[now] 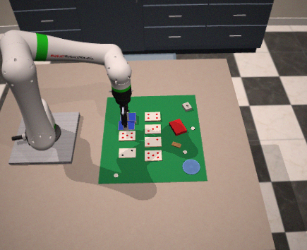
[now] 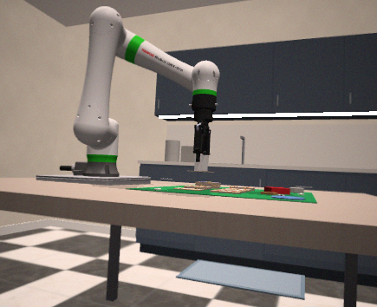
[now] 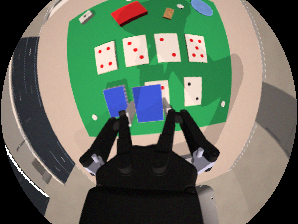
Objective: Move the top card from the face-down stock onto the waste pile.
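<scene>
Card's off the stock and in the air, so that's the first half done. My gripper [image 3: 148, 104] is clamped on the edges of the blue-backed card [image 3: 148, 102]; in the wrist view it sits flat between my two fingers, dead centre of the frame. From the side view the same card hangs level just under my fingertips, well above the green mat [image 1: 198, 169] and touching nothing.

The stock [image 3: 116, 100] stays down on the mat, left of centre in the wrist view, just beside the card I'm carrying. The waste [image 3: 161, 86] peeks out from behind the card's upper right corner, a pale face with red pips, mostly covered from this angle. So I judge I'm partway across the gap, not yet squarely over the pile.

Still to do: finish the slide over the waste, come down, and release so the card sits on that pile alone, clear of the stock and of the black-pip card [image 3: 193, 91] further right.

Pose: upper arm reaching out from the base in the left of the top view, elbow bent, wrist pointing straight down, fingers vertical over the upper left corner of the mat. Nothing else on the mat looks disturbed.
</scene>
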You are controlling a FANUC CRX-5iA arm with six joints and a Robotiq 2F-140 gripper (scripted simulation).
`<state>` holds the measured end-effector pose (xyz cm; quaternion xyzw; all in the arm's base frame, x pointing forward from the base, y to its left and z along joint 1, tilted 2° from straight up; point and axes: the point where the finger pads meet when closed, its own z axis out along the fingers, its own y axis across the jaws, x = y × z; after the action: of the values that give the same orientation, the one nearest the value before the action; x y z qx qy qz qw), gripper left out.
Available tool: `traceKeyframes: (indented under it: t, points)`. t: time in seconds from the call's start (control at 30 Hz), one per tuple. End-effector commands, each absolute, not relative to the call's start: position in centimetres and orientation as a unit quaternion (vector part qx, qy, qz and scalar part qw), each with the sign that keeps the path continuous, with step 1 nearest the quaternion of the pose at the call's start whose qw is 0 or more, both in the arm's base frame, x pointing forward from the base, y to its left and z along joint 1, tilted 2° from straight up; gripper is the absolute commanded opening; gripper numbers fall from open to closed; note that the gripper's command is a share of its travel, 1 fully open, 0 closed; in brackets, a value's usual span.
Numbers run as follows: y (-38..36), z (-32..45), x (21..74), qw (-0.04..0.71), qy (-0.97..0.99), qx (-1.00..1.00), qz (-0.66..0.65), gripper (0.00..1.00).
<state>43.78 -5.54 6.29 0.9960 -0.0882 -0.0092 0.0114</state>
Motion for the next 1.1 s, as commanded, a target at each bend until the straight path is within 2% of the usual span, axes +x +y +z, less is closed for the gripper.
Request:
traceKeyframes:
  t: [0.0, 1.07]
  points:
    - [-6.9, 6.3, 43.6, 0.011, -0.088, 0.996, -0.009, 0.43]
    - [-8.1, 6.1, 43.4, 0.011, -0.088, 0.996, -0.009, 0.43]
